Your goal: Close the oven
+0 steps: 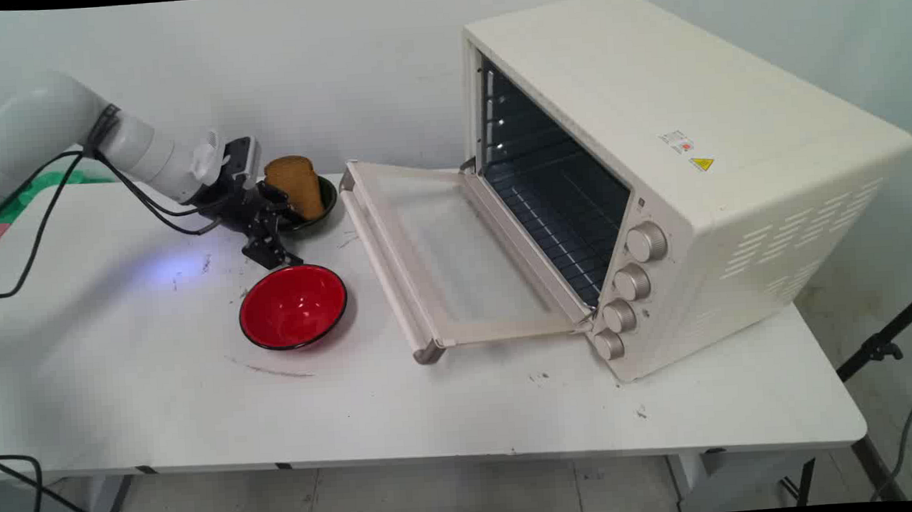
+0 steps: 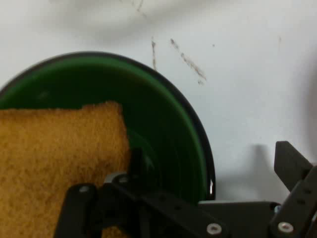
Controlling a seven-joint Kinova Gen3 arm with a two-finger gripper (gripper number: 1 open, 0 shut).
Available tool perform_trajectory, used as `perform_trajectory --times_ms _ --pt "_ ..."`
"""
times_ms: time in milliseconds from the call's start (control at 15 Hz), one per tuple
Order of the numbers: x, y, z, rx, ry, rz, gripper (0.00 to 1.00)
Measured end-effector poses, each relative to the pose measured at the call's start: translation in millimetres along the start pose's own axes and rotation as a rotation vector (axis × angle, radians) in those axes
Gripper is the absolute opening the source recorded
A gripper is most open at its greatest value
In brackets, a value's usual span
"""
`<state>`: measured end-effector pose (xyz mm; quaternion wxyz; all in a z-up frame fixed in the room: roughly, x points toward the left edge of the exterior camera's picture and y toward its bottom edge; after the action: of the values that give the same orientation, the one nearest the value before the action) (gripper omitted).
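While the counter (image 1: 449, 412) stretches white and scuffed along its near edge, a red bowl (image 1: 293, 307) sits just back from it, left of centre. At the bowl's eleven o'clock the gripper (image 1: 279, 232) hangs low, jaws spread wide, and they straddle the rim of a green bowl (image 2: 163, 124): one finger (image 2: 136, 163) is inside, right against a slice of brown bread (image 2: 54, 163), the other finger (image 2: 292, 166) outside over bare counter. The bread (image 1: 296, 185) stands up on edge in that bowl. Off at the red bowl's three o'clock, a cream toaster oven (image 1: 678, 174) fills the right side, its door (image 1: 441, 261) dropped flat open toward the bowls, rack visible inside.
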<state>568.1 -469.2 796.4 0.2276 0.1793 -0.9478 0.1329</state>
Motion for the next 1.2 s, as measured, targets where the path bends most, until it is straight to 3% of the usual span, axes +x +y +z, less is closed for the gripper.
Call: perform_trajectory --times_ms 467,733,1200 --pt "18 1 -24 0.056 0.003 -0.026 1.00" --pt "39 13 -44 0.087 0.013 -0.072 1.00" --pt "70 48 -65 0.078 0.032 -0.160 1.00"
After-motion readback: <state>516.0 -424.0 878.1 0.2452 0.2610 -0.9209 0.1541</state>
